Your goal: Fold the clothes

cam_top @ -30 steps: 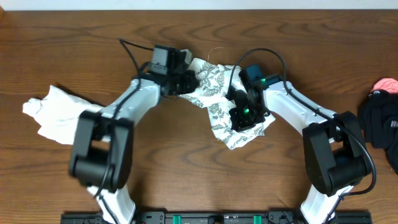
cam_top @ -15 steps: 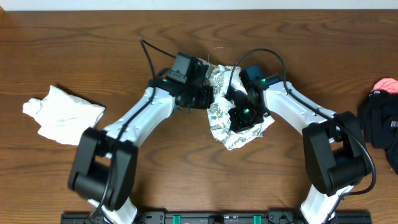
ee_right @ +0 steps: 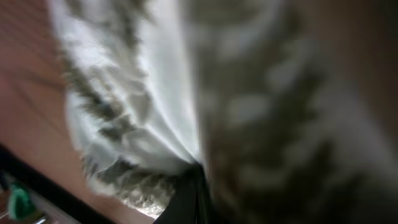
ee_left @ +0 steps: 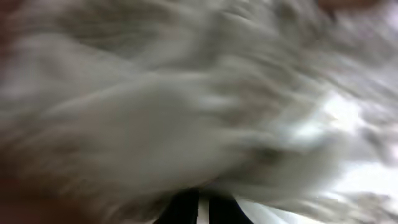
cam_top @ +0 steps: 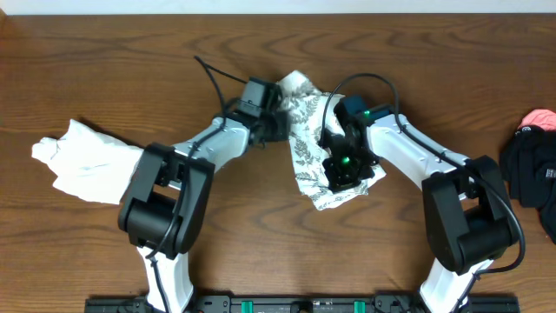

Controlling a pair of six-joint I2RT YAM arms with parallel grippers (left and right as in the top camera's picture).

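At centre, fern-print garment (cam_top: 304, 149), left hand (cam_top: 279, 128) and right hand (cam_top: 341, 174) both gripping it, white garment (cam_top: 82, 158) well apart

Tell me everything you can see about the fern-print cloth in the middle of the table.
The fern cloth is soft, thin cream-white fabric printed all over with grey-green leaves. It lies bunched and creased in a narrow strip on the table, not folded flat. The left gripper holds its left edge, the right gripper its right edge; both wrist views show fabric gathered into the jaws.
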